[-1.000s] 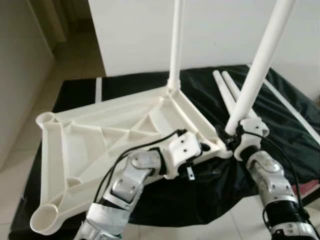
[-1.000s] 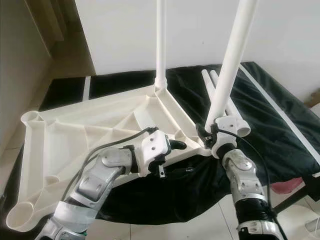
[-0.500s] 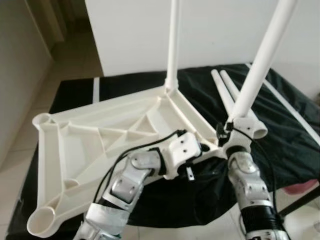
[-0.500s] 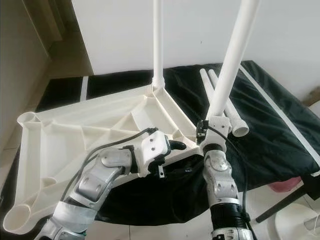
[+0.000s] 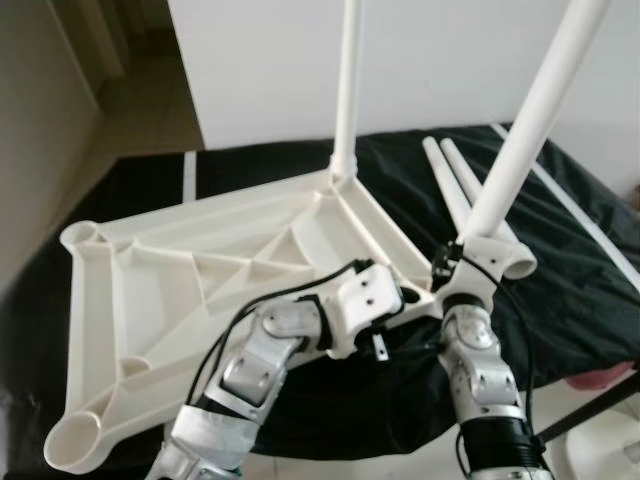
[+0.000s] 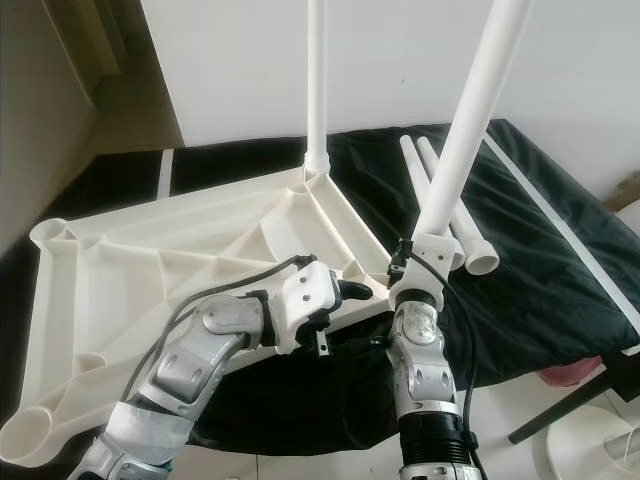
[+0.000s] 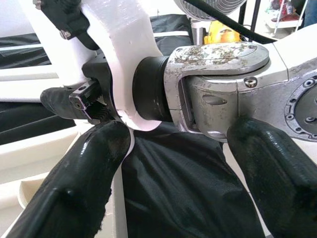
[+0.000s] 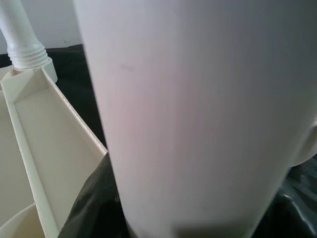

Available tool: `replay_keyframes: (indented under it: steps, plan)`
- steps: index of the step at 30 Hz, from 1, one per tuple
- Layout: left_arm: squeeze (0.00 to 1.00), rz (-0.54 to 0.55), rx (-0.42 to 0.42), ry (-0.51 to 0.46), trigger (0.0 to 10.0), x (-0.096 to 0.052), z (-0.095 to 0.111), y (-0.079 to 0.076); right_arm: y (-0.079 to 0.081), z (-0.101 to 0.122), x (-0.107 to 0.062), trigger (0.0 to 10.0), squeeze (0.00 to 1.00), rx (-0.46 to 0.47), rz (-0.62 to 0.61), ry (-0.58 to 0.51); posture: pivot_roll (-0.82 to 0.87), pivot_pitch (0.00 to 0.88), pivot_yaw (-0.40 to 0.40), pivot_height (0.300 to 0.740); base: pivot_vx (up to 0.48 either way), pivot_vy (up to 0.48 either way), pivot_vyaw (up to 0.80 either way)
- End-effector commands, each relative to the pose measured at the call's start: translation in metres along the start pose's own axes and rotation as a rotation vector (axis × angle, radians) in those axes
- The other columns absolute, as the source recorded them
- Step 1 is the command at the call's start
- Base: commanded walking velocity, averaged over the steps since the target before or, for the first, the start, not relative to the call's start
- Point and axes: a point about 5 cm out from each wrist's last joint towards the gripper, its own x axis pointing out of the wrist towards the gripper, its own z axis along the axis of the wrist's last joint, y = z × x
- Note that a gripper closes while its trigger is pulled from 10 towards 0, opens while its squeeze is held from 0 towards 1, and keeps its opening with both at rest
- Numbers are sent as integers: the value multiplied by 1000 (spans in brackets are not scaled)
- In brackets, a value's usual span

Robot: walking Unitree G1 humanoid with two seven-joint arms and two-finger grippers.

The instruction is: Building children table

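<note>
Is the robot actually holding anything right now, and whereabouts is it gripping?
The right gripper holds a white table leg near its lower end. The left gripper sits at the tabletop's edge; no grasp is discernible.
</note>
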Motion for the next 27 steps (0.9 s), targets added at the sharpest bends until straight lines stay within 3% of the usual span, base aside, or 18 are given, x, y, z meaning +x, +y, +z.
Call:
replay_keyframes:
  steps: [1,5,6,7,8,20,21,25,27]
  plan:
    - [0,56,8,3,10000,2,1,1,14,-16,-8,10000,0,96,59,97,-2,0,17,740,0,0,0]
    - [0,50,7,0,10000,3,1,0,14,-13,-9,10000,0,95,48,88,-6,0,17,740,0,0,0]
    - [0,49,6,0,10000,4,1,-1,14,-11,-10,10000,522,89,48,77,-7,0,18,740,0,0,0]
    - [0,49,6,0,10000,4,1,-1,14,-11,-10,10000,522,89,48,77,-7,0,18,740,0,0,0]
    - [0,48,6,-1,10000,4,1,-1,14,-10,-10,10000,1000,95,54,65,-6,0,19,740,0,0,0]
    - [0,43,6,2,10000,5,1,-2,4,0,-13,10000,1000,121,153,-13,-12,0,22,740,0,0,0]
    - [0,42,5,2,10000,5,1,-2,0,0,-14,10000,0,108,193,-17,-12,0,20,740,0,0,0]
    - [0,42,2,0,10000,5,1,-3,-19,1,-12,10000,0,36,281,-27,-16,0,17,740,0,0,0]
    - [0,42,2,0,10000,5,1,-3,-19,1,-12,10000,0,36,281,-27,-16,0,17,740,0,0,0]
